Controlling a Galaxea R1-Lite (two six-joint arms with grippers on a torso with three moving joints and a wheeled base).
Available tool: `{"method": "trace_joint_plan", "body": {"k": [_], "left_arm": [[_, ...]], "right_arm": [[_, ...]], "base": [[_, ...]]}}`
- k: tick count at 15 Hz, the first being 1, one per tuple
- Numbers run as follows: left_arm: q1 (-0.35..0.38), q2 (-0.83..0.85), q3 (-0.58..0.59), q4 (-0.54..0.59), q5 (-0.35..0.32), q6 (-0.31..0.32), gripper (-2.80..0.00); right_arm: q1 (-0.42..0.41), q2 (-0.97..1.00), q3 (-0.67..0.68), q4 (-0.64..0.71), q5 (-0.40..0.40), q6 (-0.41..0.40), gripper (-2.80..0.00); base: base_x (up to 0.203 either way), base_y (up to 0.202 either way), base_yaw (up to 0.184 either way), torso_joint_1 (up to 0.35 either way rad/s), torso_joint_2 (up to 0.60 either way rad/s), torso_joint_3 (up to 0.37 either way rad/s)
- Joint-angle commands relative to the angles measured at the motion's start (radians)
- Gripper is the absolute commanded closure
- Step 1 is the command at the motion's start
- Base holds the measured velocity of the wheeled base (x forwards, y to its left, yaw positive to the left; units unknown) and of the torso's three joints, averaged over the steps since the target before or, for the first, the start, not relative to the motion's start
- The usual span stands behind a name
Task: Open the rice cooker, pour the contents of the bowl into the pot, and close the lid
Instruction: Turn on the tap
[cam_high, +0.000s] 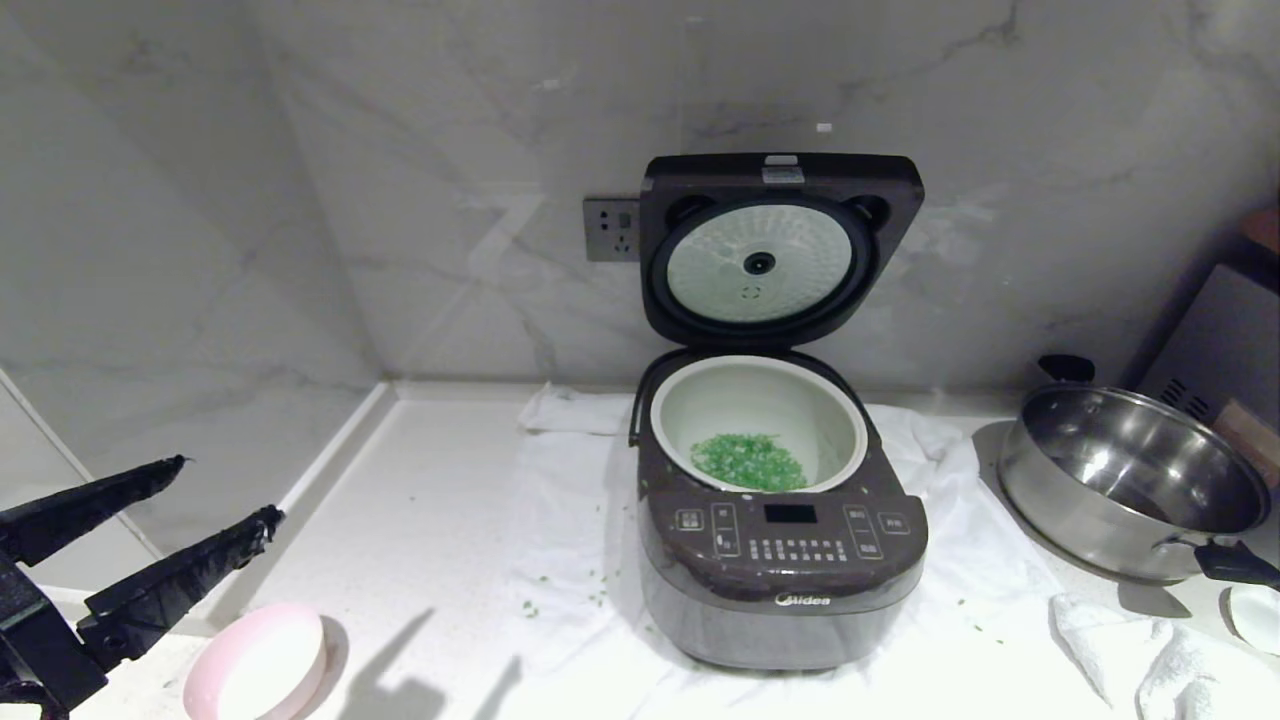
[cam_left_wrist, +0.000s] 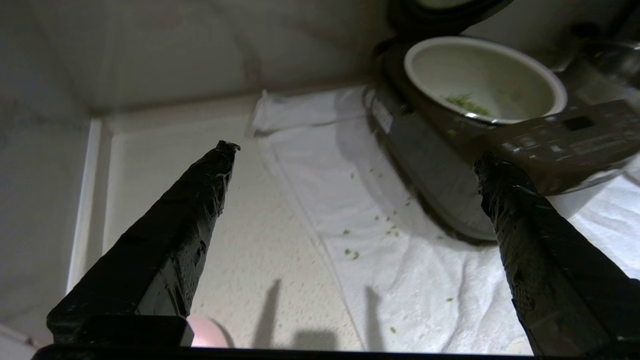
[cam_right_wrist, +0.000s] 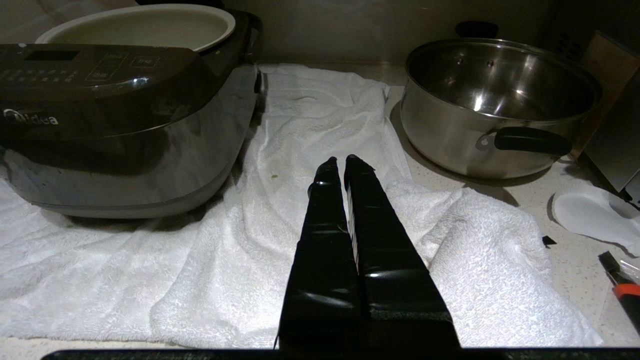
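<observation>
The Midea rice cooker (cam_high: 780, 560) sits on a white towel (cam_high: 560, 520), button panel toward the robot, its hinged lid (cam_high: 778, 245) upright against the marble wall. Chopped green bits (cam_high: 750, 462) lie inside the pot (cam_high: 830, 420). The emptied pink bowl (cam_high: 258, 663) rests upright on the counter, well below the left gripper (cam_high: 225, 490), spread wide, holding nothing. The right gripper (cam_right_wrist: 340, 162) hovers over the towel, clenched, empty.
</observation>
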Motion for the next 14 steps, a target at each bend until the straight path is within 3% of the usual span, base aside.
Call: {"method": "trace_joint_plan", "body": {"k": [1, 4, 6, 7, 10, 14], "left_arm": [[-0.042, -0.078, -0.030, -0.001, -0.004, -0.004, -2.80], [-0.123, -0.042, -0.088, 0.004, 0.000, -0.010, -2.80], [-0.140, -0.036, -0.085, 0.000, 0.006, -0.012, -2.80], [-0.139, -0.057, -0.081, 0.003, 0.009, -0.011, 0.00], [-0.102, -0.087, -0.099, 0.077, 0.064, -0.008, 0.00], [-0.112, 0.040, -0.274, 0.098, 0.096, -0.009, 0.00]], "right_arm": [[0.000, 0.000, 0.000, 0.000, 0.000, 0.000, 0.00], [0.000, 0.000, 0.000, 0.000, 0.000, 0.000, 0.00], [0.000, 0.000, 0.000, 0.000, 0.000, 0.000, 0.00], [0.000, 0.000, 0.000, 0.000, 0.000, 0.000, 0.00], [0.000, 0.000, 0.000, 0.000, 0.000, 0.000, 0.00], [0.000, 0.000, 0.000, 0.000, 0.000, -0.001, 0.00]], "base": [[0.000, 0.000, 0.000, 0.000, 0.00, 0.000], [0.000, 0.000, 0.000, 0.000, 0.00, 0.000], [0.000, 0.000, 0.000, 0.000, 0.00, 0.000], [0.000, 0.000, 0.000, 0.000, 0.00, 0.000], [0.000, 0.000, 0.000, 0.000, 0.00, 0.000], [0.000, 0.000, 0.000, 0.000, 0.00, 0.000]]}}
